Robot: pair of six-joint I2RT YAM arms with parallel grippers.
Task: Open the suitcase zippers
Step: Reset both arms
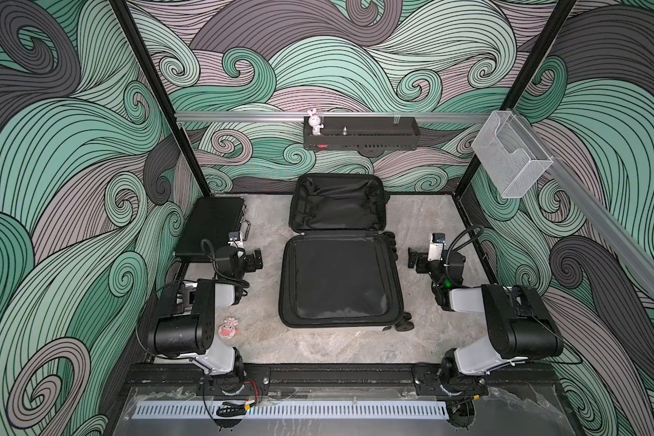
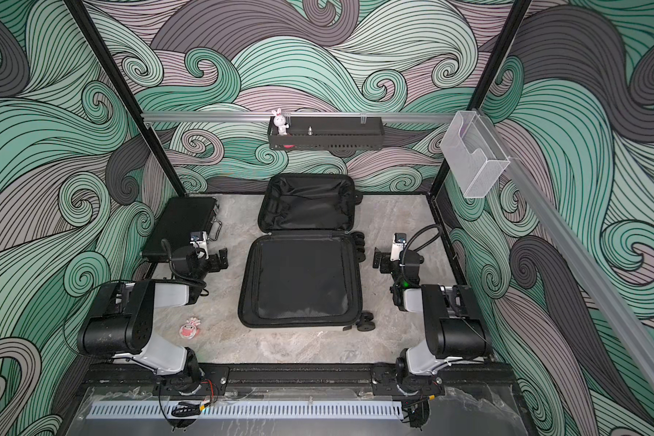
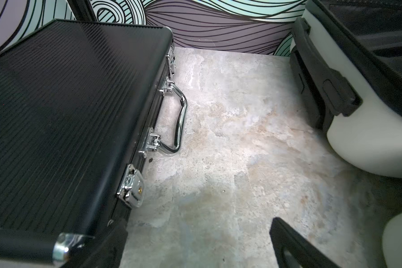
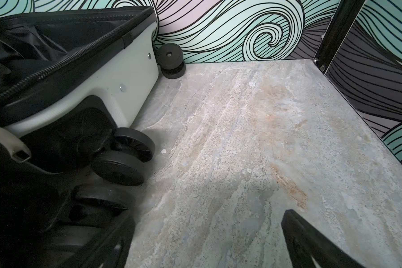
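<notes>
The suitcase lies flat and wide open mid-table, showing black lining in both halves; the far half rests by the back wall. Its white shell shows in the left wrist view and the right wrist view, where the zipper runs parted along the rim. I cannot make out the pulls. My left gripper hovers open left of the case. On the wheel side, my right gripper also stands open. Neither touches anything.
A flat black briefcase with a metal handle lies at the back left, close to my left gripper. A small pink figure lies near the left arm. A black shelf and a clear box hang on the rails.
</notes>
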